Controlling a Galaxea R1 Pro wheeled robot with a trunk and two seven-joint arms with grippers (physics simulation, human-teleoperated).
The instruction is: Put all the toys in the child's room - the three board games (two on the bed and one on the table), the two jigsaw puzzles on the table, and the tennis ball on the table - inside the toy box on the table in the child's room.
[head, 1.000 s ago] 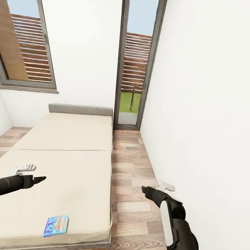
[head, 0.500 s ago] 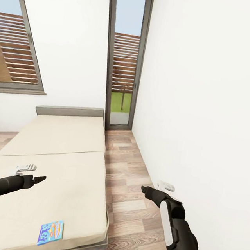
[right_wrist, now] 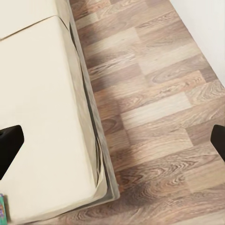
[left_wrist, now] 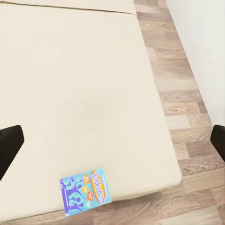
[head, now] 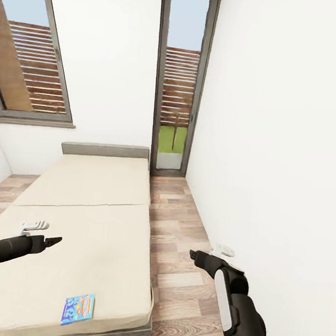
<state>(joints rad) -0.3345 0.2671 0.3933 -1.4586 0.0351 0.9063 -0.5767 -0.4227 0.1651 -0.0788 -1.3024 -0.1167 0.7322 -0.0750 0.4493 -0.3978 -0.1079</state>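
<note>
Head view: board game flat on bed; grippers empty.

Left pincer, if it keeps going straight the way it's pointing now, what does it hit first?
Most likely the bed: the left pincer looks down on bare mattress, with the blue board game off to one side. Depth is uncertain.

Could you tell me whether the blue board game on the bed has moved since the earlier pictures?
No. The board game lies at the same spot near the bed's foot corner; the whole view shifted, so the camera moved.
</note>
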